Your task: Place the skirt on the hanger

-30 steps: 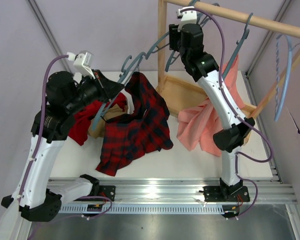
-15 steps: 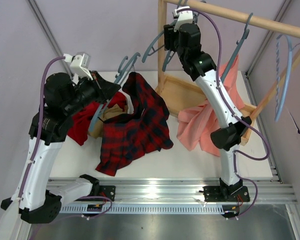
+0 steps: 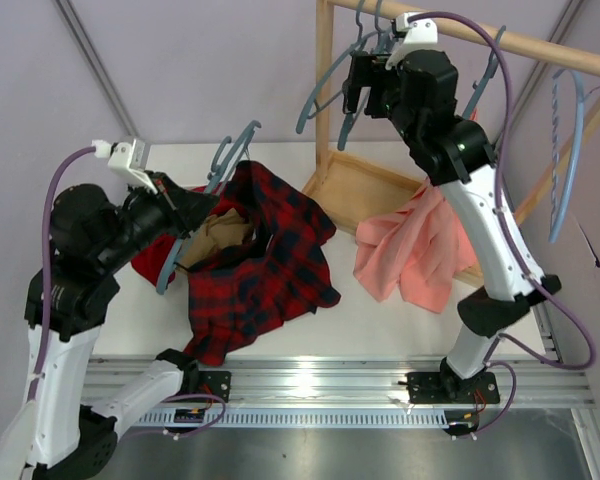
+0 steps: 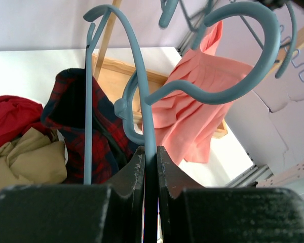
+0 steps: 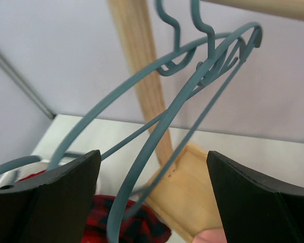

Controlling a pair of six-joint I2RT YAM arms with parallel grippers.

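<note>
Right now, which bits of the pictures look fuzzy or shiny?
Left wrist view: the left fingers look blurry, likely because they are so close to the camera. Right wrist view: the right fingers are soft too. Top view: sharp, but light glares off the rail.

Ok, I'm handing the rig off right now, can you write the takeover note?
Left end effector: shut on the hanger, held up over the table.
Right end effector: open, gripping nothing, up by the spare hangers on the wooden rail.
Skirt: hung from the hanger by its thin loops, its lower part on the table.
Done: hanger in hand. Left: hang it on the rail with the skirt on.
</note>
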